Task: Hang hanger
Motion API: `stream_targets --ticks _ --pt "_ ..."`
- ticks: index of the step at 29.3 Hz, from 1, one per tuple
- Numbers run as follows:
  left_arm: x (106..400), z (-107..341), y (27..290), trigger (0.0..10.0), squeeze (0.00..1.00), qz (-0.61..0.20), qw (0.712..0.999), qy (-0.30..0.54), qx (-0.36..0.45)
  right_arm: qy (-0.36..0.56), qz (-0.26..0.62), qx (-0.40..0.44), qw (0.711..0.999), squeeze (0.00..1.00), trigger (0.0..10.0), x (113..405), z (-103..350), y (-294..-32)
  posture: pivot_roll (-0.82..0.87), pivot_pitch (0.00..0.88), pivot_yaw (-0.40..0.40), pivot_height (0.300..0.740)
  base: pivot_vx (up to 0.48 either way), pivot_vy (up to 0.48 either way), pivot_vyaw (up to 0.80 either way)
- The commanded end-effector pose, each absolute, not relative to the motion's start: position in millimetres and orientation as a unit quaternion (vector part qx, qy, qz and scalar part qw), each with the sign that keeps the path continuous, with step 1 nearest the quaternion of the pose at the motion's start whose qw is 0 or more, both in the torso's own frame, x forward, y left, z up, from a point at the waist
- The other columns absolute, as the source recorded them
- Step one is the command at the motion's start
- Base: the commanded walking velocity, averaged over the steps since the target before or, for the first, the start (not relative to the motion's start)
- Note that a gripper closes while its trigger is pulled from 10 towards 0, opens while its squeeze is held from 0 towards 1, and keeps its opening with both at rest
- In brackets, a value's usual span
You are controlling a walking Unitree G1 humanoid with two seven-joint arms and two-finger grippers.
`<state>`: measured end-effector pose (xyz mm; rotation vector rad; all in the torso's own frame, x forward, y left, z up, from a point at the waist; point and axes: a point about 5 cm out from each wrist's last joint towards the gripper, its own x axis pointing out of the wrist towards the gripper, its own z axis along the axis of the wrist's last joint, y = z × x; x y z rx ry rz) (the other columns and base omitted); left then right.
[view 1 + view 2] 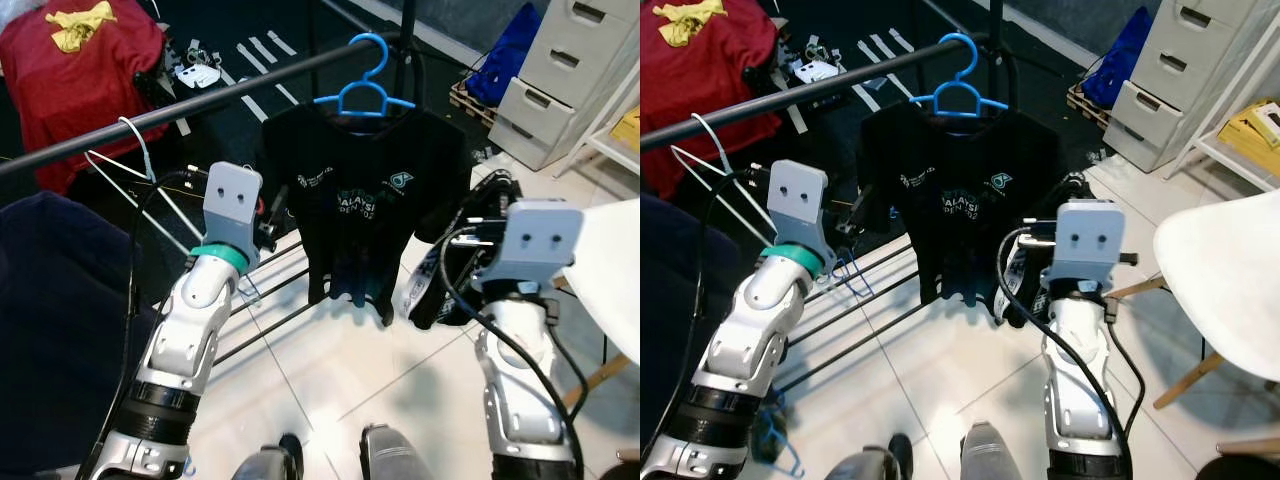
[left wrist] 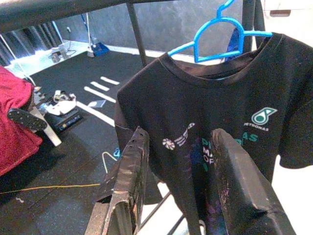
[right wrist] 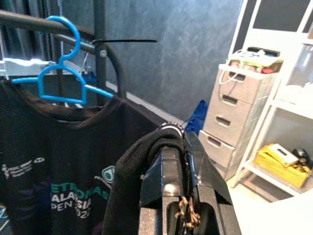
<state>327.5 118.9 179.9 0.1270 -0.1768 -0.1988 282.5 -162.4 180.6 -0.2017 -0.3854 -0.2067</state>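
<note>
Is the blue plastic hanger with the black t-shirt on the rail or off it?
On. The blue plastic hanger has its hook over the dark metal rail, and the black t-shirt hangs spread from it.

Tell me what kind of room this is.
Probably a home laundry or storage corner: a clothes rail holding a black T-shirt on a blue hanger, and a grey drawer unit nearby.

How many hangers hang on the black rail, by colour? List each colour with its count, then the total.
Blue hanger: 1
White hanger: 1
Total on the rail: 2
</note>
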Motion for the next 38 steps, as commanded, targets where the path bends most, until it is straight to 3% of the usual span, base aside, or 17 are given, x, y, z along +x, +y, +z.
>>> stream_targets --ticks 1,14,38 --pt "328.2 175.7 123.6 10.0 0.00 -0.090 0.990 -0.084 0.063 -0.189 -0.091 -0.096 0.973 0.00 10.0 284.3 178.1 -155.9 -0.28 0.014 0.128 0.740 -0.315 0.000 0.00" --pt "321.9 171.2 119.3 10.0 0.00 -0.084 0.990 -0.099 0.058 -0.190 -0.040 -0.091 0.977 0.00 10.0 298.8 173.7 -137.2 -0.22 0.007 0.067 0.740 -0.349 0.000 0.00" --pt "317.7 175.4 122.8 10.0 0.00 -0.076 0.989 -0.109 0.065 -0.198 -0.021 -0.080 0.977 0.00 10.0 312.8 173.9 -129.5 -0.18 0.025 0.072 0.740 -0.426 0.000 0.00"
